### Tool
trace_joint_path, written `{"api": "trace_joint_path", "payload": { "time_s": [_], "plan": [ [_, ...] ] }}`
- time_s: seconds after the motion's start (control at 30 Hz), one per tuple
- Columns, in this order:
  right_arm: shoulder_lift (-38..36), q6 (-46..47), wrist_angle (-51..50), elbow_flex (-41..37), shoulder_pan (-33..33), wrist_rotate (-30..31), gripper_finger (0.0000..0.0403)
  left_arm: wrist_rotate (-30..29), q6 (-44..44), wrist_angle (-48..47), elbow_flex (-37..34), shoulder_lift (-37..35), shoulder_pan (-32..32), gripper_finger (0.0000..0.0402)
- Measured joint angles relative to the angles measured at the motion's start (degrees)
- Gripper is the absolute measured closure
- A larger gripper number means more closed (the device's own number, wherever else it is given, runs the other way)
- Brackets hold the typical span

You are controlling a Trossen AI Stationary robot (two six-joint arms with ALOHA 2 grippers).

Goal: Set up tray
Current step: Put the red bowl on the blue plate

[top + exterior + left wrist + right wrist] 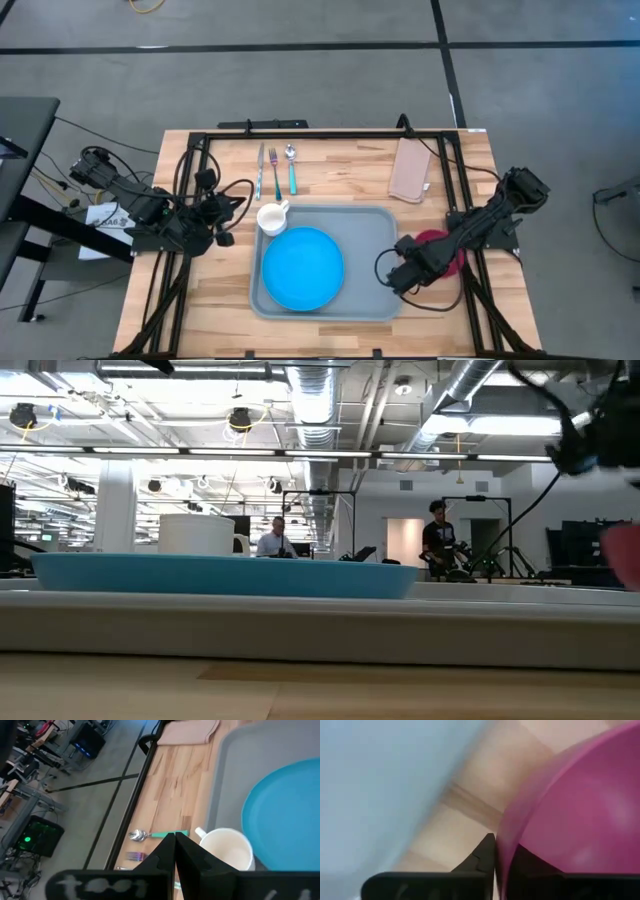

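Observation:
The grey-blue tray (375, 228) lies in the middle of the wooden table. On it rest a round blue plate (302, 267) and, at its far left corner, a white cup (272, 217). A magenta bowl (434, 239) sits just off the tray's right edge. My right gripper (422, 260) points down and is shut on it. My left gripper (175, 851) hovers shut and empty to the left of the cup (227, 851), touching nothing. My right gripper pinches the magenta bowl's rim (500, 851) on the side toward the tray. One finger (481, 859) is outside the wall and one finger (532, 866) is inside the bowl. The fingers come from above, pointing down. Whether the bowl is lifted off the table, I cannot tell.
A knife, fork and spoon (276, 168) with teal handles lie side by side beyond the tray. A beige folded cloth (411, 170) lies at the far right. Black frame rails (300, 134) border the table. People stand in the room beyond (437, 540).

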Motion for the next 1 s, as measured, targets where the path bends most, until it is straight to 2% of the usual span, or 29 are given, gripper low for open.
{"api": "trace_joint_path", "payload": {
  "time_s": [0.13, 0.23, 0.3, 0.4, 0.47, 0.53, 0.63, 0.7, 0.77, 1.0],
  "plan": [
    [0.0, -5.9, -3.0, 7.1, -1.4, 8.7, 0.0396, 0.0, 0.9, 2.2, 0.0, 0.0, 0.5, 0.0401],
    [0.0, -15.6, -0.3, 13.0, -3.0, 17.0, 0.0397, 0.0, 0.9, 2.4, 0.0, 0.0, 1.1, 0.0401],
    [0.0, -24.9, 4.3, 15.9, -4.0, 23.0, 0.0399, 0.3, 0.9, 2.2, 0.0, 0.0, 1.4, 0.0401],
    [0.0, -46.8, 19.6, 17.6, -5.6, 28.4, 0.0399, 0.5, 0.4, 2.2, 0.0, 0.0, 1.6, 0.0401],
    [0.3, -62.9, 32.6, 17.6, -6.6, 27.8, 0.0399, 1.2, -0.1, 2.2, 0.0, 0.0, 1.6, 0.0401],
    [1.7, -75.2, 44.3, 17.8, -7.6, 25.5, 0.04, 2.7, -1.1, 2.2, 0.0, 0.0, 1.6, 0.0401],
    [2.8, -88.7, 49.8, 17.8, -8.0, 19.7, 0.0399, 5.0, -3.4, 2.0, 0.0, 0.0, 1.6, 0.0401],
    [4.6, -93.1, 48.4, 19.2, -8.7, 18.4, 0.0396, 6.9, -4.9, 2.0, 0.0, 0.0, 1.6, 0.0401],
    [6.5, -95.7, 41.0, 20.0, -8.9, 17.7, 0.0394, 8.0, -5.8, 2.0, 0.0, 0.0, 1.5, 0.0401],
    [17.5, -103.8, 31.7, 30.7, -11.5, 5.9, 0.0392, 8.0, -8.5, 2.3, 0.0, 0.0, 1.6, 0.0401]
  ]
}}
